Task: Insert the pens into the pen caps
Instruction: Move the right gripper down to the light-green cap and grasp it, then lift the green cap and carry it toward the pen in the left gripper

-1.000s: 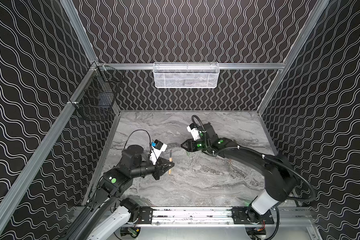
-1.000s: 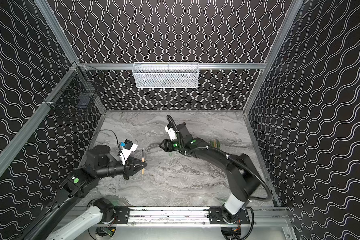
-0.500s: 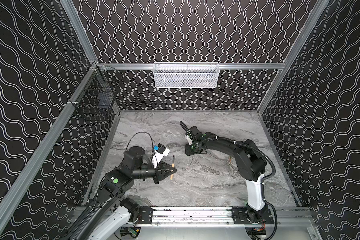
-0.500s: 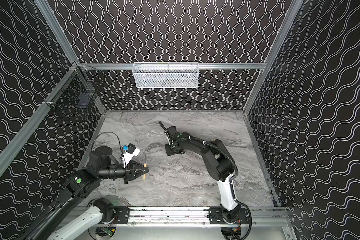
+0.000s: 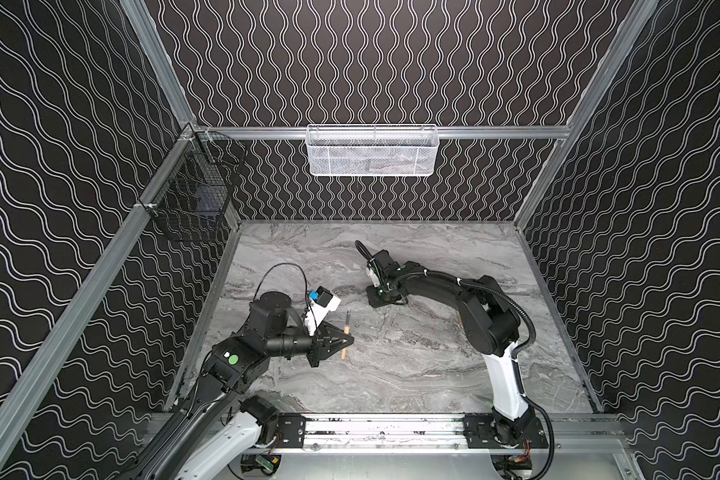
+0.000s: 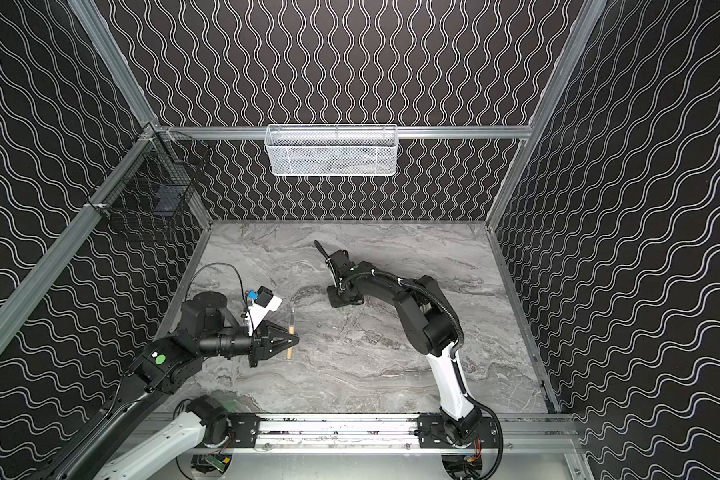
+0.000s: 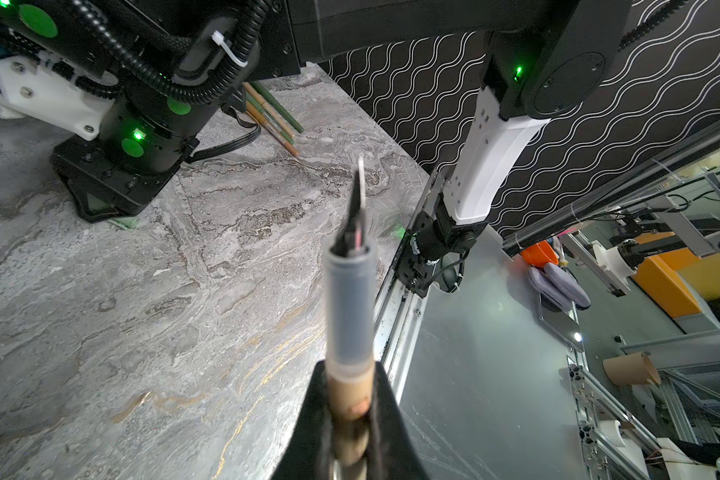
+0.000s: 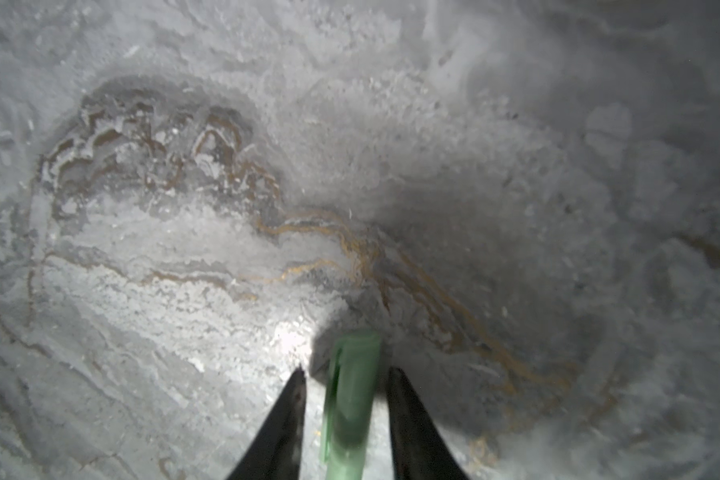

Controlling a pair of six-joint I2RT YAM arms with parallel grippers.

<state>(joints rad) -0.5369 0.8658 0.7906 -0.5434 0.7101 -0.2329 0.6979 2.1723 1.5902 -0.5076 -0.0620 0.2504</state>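
My left gripper (image 5: 347, 340) is shut on a tan-orange pen (image 5: 346, 332) and holds it above the marble table, dark tip pointing toward the back. In the left wrist view the pen (image 7: 349, 307) sticks out from the gripper (image 7: 348, 386), showing a grey grip section and a dark point. My right gripper (image 5: 380, 301) points down onto the table near the middle. Its fingers (image 8: 296, 399) straddle a pale green pen cap (image 8: 352, 395) lying on the marble, with a small gap on each side. Several more pens (image 7: 271, 116), tan and green, lie behind the right arm.
A white mesh basket (image 5: 371, 151) hangs on the back wall and a black wire basket (image 5: 192, 203) on the left wall. A metal rail (image 5: 383, 428) runs along the front edge. The right arm's elbow (image 5: 487, 324) is folded over the table's right half.
The right gripper has turned from a slant to pointing steeply down and dropped over the green cap, its jaws narrowing. The right elbow has folded back. The left gripper with its pen has barely shifted.
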